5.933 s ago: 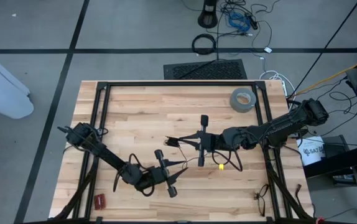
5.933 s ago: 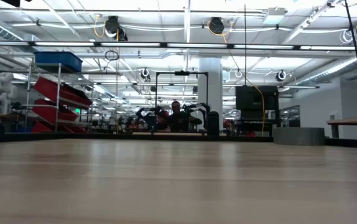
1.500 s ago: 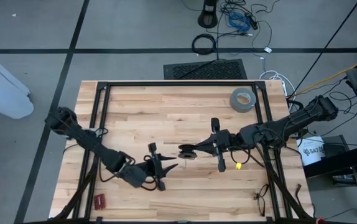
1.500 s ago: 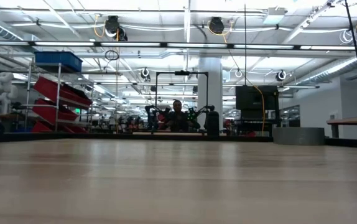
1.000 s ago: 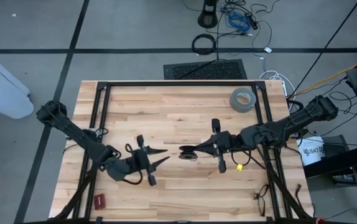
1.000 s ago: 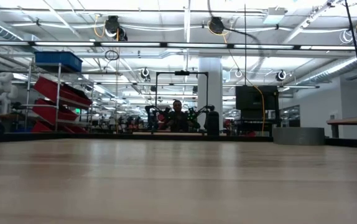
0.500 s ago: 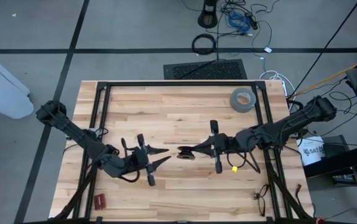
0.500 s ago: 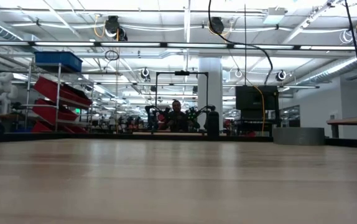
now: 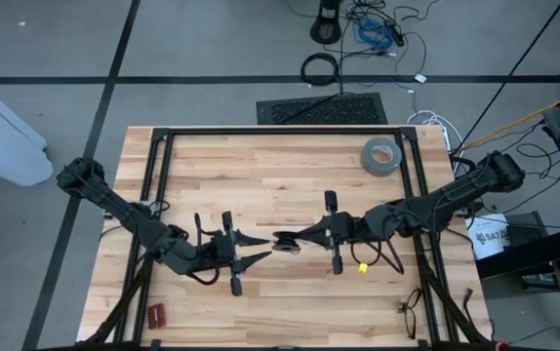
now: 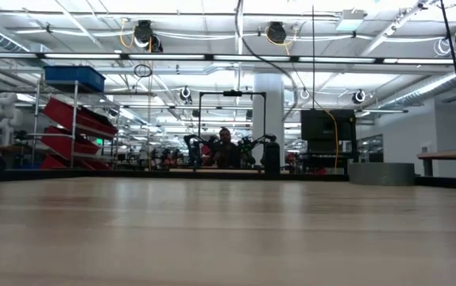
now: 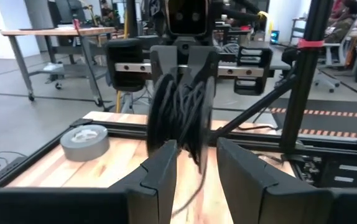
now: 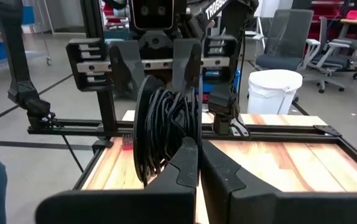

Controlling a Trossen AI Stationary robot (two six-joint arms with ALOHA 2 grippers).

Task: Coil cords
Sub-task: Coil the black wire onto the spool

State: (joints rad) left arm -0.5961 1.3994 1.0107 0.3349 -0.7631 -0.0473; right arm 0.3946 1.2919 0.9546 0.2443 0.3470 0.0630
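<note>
Mid-bench, the right end effector (image 9: 298,237) pinches the coiled cords (image 9: 286,242); the left end effector (image 9: 260,249) sits part-open just short of it. A clumsy handover could spill the loops.

I see the cords (image 9: 287,242) wound into 1 tight black coil. It hangs upright above mid-table, between both grippers.

Cord coil (image 11: 180,115) blurred; yellow spot too small to tell.
</note>
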